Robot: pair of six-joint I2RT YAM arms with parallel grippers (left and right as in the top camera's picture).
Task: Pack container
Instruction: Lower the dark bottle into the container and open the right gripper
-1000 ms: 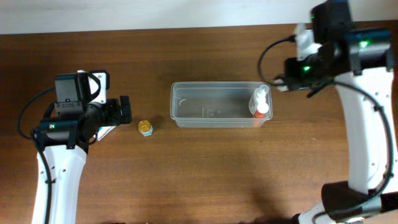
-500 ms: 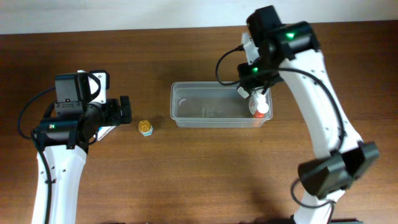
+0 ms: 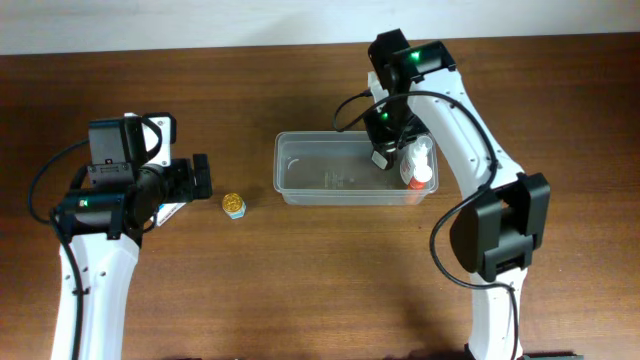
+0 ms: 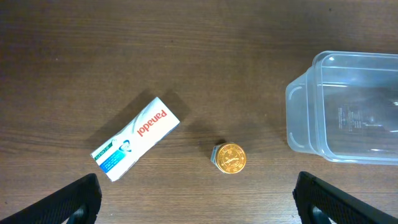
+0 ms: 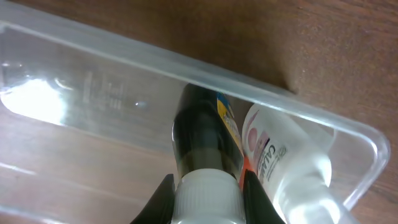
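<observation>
— Where does the container (image 3: 297, 142) sit?

— In the middle of the brown wood-grain table (image 3: 300, 280), between the two arms, its long sides running left to right in the overhead view. It is a clear plastic tub, rectangular with rounded corners and a raised rim, and the wood shows through its glossy walls.

— What is in it?

— A white plastic bottle (image 5: 283, 165) with red-orange print lies at its right end. Just beside that bottle is a dark bottle (image 5: 200, 134), glossy and round-bodied, with a yellow and blue label and a white cap.

— And the right gripper (image 5: 208, 184)?

— It is clamped on the white cap of the dark bottle, one finger on each side, holding it within the tub's outline. Whether the bottle touches the tub's floor I cannot tell.

— The left gripper (image 3: 202, 176)?

— Spread wide and holding nothing, well left of the tub. Below it on the wood lie a flat white Panadol box (image 4: 135, 138) with blue-green print, set at a slant, and a small jar (image 4: 229, 157) with a round, embossed gold lid. The two are apart from each other, the jar nearer the tub.
</observation>
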